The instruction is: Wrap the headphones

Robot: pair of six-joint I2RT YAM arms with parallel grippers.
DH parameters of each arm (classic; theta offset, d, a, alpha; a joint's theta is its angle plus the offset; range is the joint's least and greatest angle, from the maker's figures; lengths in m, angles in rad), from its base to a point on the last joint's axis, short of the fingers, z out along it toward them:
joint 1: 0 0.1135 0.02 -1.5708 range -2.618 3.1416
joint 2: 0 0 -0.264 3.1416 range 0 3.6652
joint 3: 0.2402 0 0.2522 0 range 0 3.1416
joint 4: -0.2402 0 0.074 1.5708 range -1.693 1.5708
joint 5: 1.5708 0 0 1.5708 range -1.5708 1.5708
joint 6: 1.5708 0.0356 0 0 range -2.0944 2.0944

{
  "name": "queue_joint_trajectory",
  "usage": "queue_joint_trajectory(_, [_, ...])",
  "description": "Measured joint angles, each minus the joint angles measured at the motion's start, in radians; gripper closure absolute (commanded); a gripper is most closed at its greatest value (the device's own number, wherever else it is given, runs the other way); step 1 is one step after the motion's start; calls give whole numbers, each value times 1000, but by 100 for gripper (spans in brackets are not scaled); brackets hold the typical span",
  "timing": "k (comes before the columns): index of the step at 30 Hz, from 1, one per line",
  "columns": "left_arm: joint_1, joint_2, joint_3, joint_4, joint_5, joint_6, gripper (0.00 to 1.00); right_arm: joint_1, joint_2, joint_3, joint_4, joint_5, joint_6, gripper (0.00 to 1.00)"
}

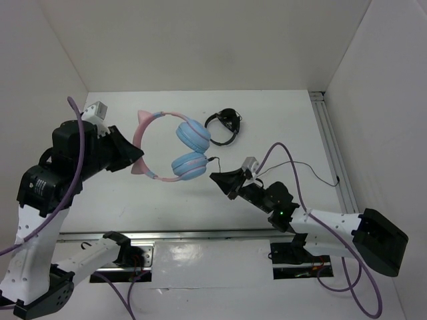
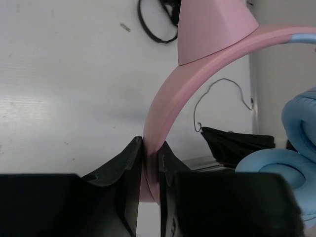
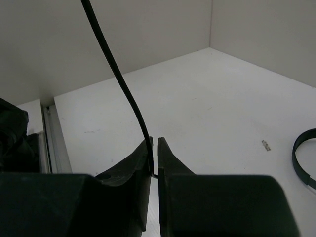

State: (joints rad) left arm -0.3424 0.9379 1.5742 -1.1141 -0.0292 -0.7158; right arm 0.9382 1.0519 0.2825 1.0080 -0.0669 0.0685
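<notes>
The headphones have a pink headband (image 1: 160,115) with cat ears and two light blue earcups (image 1: 193,135). They are held up above the table. My left gripper (image 1: 138,159) is shut on the headband, and the left wrist view shows the pink band (image 2: 168,98) pinched between the jaws of the left gripper (image 2: 150,148). The thin black cable (image 1: 313,171) runs from the lower earcup to the right. My right gripper (image 1: 217,177) is shut on the cable. In the right wrist view the cable (image 3: 118,74) rises from the jaws of the right gripper (image 3: 154,143).
Smaller all-black headphones (image 1: 223,123) lie at the back of the table, right of the earcups. A metal rail (image 1: 330,147) runs along the table's right side. White walls enclose the left, back and right.
</notes>
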Motion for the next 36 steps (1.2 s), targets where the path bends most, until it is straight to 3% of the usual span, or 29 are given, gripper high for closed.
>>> queue_joint_trajectory(7, [0, -9, -42, 137, 140, -34, 100, 0, 44, 10, 47, -21, 21, 78])
queue_joint_trajectory(15, [1, 1, -32, 183, 225, -89, 100, 0, 188, 37, 125, -69, 51, 74])
queue_joint_trajectory(22, [1, 25, 67, 222, 203, -161, 100, 0, 251, 39, 209, -111, 100, 73])
queue_joint_trajectory(30, [0, 33, 17, 288, 130, -305, 100, 38, 326, 16, 254, -97, 137, 73])
queue_joint_trajectory(32, [1, 41, 8, 288, 85, -328, 100, 64, 336, 1, 255, -65, 140, 80])
queue_joint_trajectory(34, [0, 49, 7, 285, 18, -345, 100, 109, 341, -6, 253, 5, 134, 100])
queue_joint_trajectory(36, [0, 61, 10, 279, -72, -356, 100, 176, 338, 0, 217, 124, 137, 100])
